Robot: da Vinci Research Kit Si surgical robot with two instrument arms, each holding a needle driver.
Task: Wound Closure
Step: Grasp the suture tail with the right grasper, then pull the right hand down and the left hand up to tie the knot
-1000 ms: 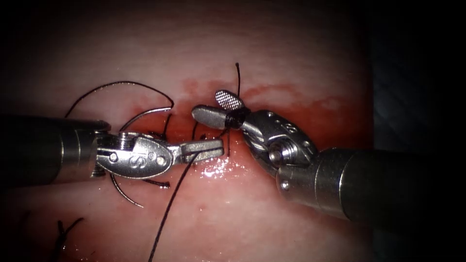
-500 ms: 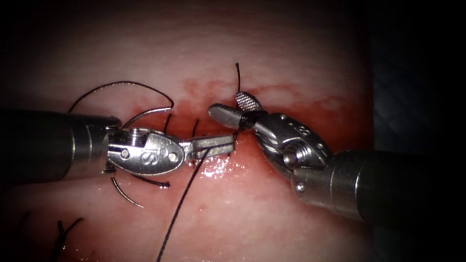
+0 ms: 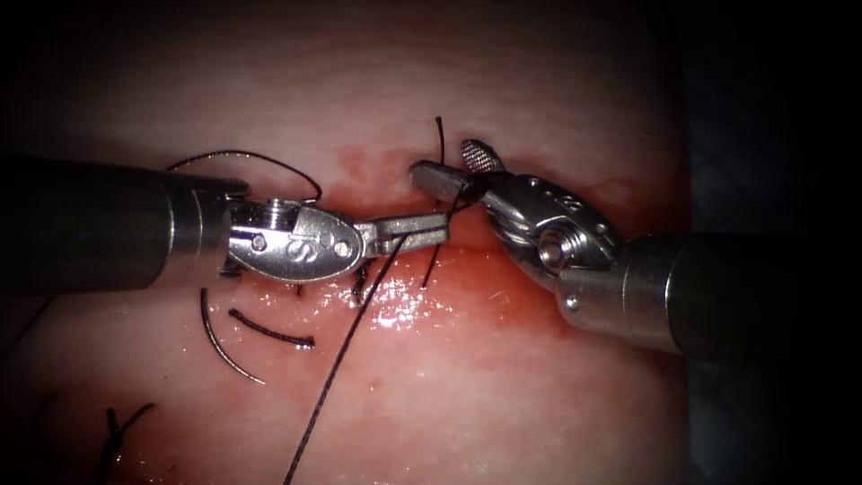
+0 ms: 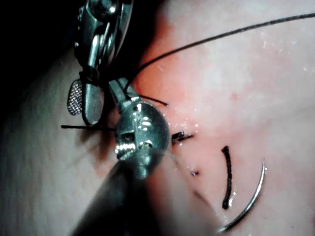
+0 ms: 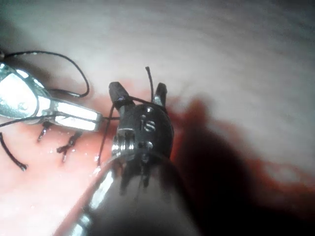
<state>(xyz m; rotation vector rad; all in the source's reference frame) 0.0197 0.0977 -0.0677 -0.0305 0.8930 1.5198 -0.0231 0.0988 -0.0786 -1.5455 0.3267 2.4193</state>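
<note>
1. While your left tool (image 3: 417, 233) has its jaws clamped narrow on the thread (image 3: 337, 368), that strand runs off toward 7 o'clock across the tissue (image 3: 503, 395).
2. Right tool (image 3: 458, 166): jaws spread, nothing pinched between them. Thread is wound around them near the hinge, and a short thread tail (image 3: 440, 135) stands up at 12 o'clock of them.
3. Needle (image 3: 220, 346) is free. It lies flat on the tissue at 7 o'clock of the left tool's wrist, not in the tissue, with a cut piece of thread (image 3: 269, 330) just beside it.
4. Handling, my read: thread is thin and limp, likely slick from the red fluid (image 3: 503, 278). Grip it deep in the jaw pads, not at the tips, and avoid hard jerks.
5. Needle looks stiff and light. Take it on the curve's body, clear of the point.
</note>
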